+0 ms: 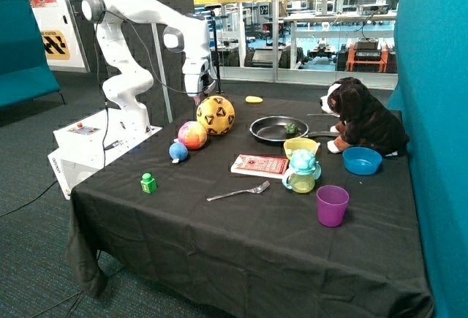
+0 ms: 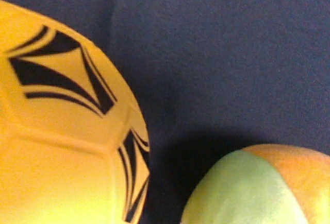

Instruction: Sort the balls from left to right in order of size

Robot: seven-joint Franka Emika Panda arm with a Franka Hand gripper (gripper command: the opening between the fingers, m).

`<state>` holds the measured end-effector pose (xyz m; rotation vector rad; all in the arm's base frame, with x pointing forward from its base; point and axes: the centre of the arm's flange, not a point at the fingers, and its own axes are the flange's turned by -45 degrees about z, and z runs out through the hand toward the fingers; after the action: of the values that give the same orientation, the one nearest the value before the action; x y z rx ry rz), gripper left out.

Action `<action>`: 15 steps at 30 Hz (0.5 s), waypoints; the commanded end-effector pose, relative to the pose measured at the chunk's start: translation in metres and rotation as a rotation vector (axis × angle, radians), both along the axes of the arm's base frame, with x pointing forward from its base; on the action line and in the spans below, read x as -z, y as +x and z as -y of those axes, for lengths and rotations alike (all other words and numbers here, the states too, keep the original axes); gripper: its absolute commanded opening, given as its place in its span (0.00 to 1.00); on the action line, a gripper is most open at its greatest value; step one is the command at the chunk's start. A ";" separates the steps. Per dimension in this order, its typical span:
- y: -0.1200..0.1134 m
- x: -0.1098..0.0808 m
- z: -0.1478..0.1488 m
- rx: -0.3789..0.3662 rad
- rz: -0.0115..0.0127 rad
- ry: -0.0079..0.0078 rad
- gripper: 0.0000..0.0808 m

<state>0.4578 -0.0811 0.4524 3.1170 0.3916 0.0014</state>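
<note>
Three balls lie in a slanting row on the black tablecloth (image 1: 219, 223). The large yellow ball with black markings (image 1: 216, 115) is farthest back. The mid-sized multicoloured ball (image 1: 192, 135) sits just in front of it, and the small blue ball (image 1: 178, 151) lies nearest the table's front. The gripper (image 1: 196, 97) hangs well above the table beside the yellow ball, on the side toward the robot base. The wrist view shows the yellow ball (image 2: 56, 131), the multicoloured ball (image 2: 258, 188) and the cloth (image 2: 221, 54) between them. The gripper itself does not show there.
A frying pan (image 1: 278, 128) holding a small green thing, a plush dog (image 1: 362, 117), a blue bowl (image 1: 362, 161), a purple cup (image 1: 333, 205), a teal sippy cup (image 1: 302, 170), a red book (image 1: 260, 165), a fork (image 1: 239, 191) and a green block (image 1: 148, 183) stand on the table.
</note>
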 end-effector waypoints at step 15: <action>0.013 -0.013 -0.004 -0.018 -0.0009 0.0000 1.00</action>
<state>0.4644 -0.0758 0.4633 3.1135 0.4122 0.0057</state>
